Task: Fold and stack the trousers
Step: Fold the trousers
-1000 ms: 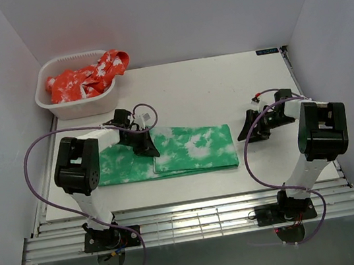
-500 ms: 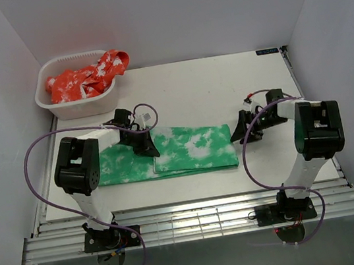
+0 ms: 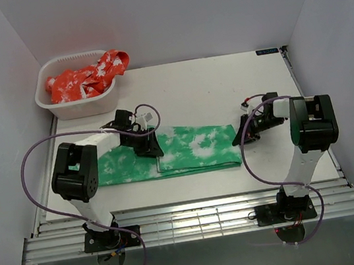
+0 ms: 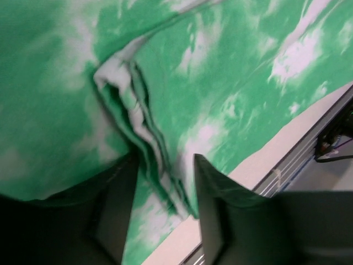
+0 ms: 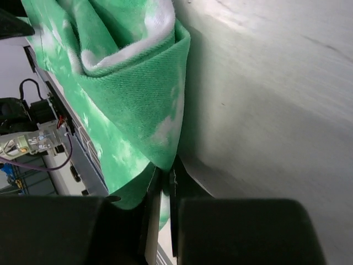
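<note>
Trousers lay part-folded on the desk, next fold apparently starting: right end effector pinched their right end, left end effector sat spread astride the fold; next likely needed lifting that end leftward.

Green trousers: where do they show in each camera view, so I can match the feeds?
Top external: trousers lie flat across the middle of the tabletop.
Left wrist: trousers fill most of the frame, folded edge between the fingers.
Right wrist: trousers upper left, corner pinched at the fingertips.
Shared landmark: the white tabletop.
</note>
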You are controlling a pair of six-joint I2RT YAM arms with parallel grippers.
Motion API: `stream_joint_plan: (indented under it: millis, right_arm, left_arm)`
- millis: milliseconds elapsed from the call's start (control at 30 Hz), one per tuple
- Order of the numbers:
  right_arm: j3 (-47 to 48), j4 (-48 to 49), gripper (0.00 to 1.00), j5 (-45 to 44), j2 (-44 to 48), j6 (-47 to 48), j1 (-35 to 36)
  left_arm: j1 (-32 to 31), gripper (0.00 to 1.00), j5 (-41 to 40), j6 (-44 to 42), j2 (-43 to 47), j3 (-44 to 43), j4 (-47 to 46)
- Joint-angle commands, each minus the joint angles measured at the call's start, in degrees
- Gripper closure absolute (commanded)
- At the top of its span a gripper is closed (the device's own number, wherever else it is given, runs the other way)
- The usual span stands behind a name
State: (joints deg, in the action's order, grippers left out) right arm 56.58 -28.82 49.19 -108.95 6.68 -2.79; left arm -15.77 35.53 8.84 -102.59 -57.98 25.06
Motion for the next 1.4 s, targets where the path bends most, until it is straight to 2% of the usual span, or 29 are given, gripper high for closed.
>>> stream_joint_plan:
  millis: [0, 67, 133, 167, 200, 300, 333, 400, 433, 533, 667, 833, 933, 1033, 1067, 1167, 1200, 1233, 1300, 1367]
  right_arm:
    - [2.2, -1.8, 0.92, -3.6, 1.5, 3.0, -3.7]
    - [3.2, -5.6, 0.68, -3.8, 1.5, 6.0, -3.8]
    - [4.7, -8.7, 0.33, -3.2, 2.9, 7.9, -3.9]
    - [5.2, -9.1, 0.28, -3.3, 3.8, 8.6, -4.0]
    - [6.6, -9.8, 0.23, -3.6, 4.9, 9.4, -4.0]
    - [9.2, -12.4, 0.22, -2.0, 8.7, 12.3, -4.3]
    - [10.4, -13.0, 0.25, -0.7, 10.3, 13.2, -4.4]
    - [10.7, -14.2, 0.35, 4.7, 11.8, 14.8, -4.3]
    - [10.3, -13.9, 0.47, 6.6, 12.8, 14.3, -4.1]
    - [7.8, -10.9, 0.65, 12.2, 13.1, 11.1, -2.3]
    - [5.2, -2.4, 0.75, 12.7, 10.5, 3.7, 1.2]
    - [4.9, 8.9, 0.77, 8.9, 1.1, -4.2, 2.0]
    - [7.8, 10.0, 0.78, 6.1, -6.2, -4.8, 1.2]
    - [9.5, 11.6, 0.77, 4.6, -9.6, -6.2, 0.7]
    - [9.9, 10.9, 0.75, 4.7, -9.7, -6.2, 0.7]
    - [11.4, 7.7, 0.62, 7.4, -6.9, -4.4, 0.7]
    - [11.7, 3.1, 0.58, 8.5, -5.5, -1.3, 0.7]
    - [11.9, 0.5, 0.50, 9.5, -2.1, 0.6, 0.7]
    - [10.7, -7.3, 0.46, 10.0, 1.7, 5.0, 0.7]
    - [7.4, -11.9, 0.45, 10.1, 6.6, 10.9, 0.7]
  left_arm:
    - [0.2, 0.39, -6.9, -3.5, 7.0, 3.0, 0.0]
    - [0.7, 0.31, -7.1, -4.9, 9.8, 3.1, 1.1]
    - [0.9, 0.15, -6.5, -7.6, 14.2, 2.7, 2.4]
    - [1.1, 0.07, -5.9, -8.5, 17.1, 1.7, 2.5]
    - [1.1, 0.05, -4.2, -10.6, 18.5, 1.2, 2.8]
    - [1.1, 0.04, 2.4, -13.0, 21.5, -1.0, 4.0]
    - [1.1, 0.05, 8.3, -13.0, 22.2, -1.3, 3.5]
    - [0.9, 0.09, 14.6, -10.9, 21.8, -1.6, 1.6]
    - [0.7, 0.14, 18.6, -6.4, 20.5, -1.4, -1.8]
    - [-0.7, 0.24, 23.4, -1.4, 17.0, -0.3, -8.2]
    - [-2.2, 0.27, 24.9, 5.3, 10.8, 1.7, -15.6]
    - [-2.2, 0.26, 22.8, 7.3, 6.7, 1.6, -19.1]
    - [-1.9, 0.25, 21.3, 8.1, 5.4, 1.8, -19.7]
    - [-0.8, 0.24, 19.2, 7.2, 3.5, 1.6, -17.4]
    - [-0.2, 0.24, 18.5, 6.6, 3.2, 1.3, -16.4]
    - [1.3, 0.21, 17.4, 4.0, 2.3, -0.6, -12.0]
    - [1.8, 0.19, 17.1, 3.2, 2.7, -2.0, -10.8]
    - [2.2, 0.15, 16.1, 2.2, 3.4, -2.7, -8.3]
    - [4.1, 0.10, 14.3, -0.7, 7.1, -3.5, -6.3]
    - [7.2, 0.04, 13.5, -1.5, 11.1, -3.2, -4.5]
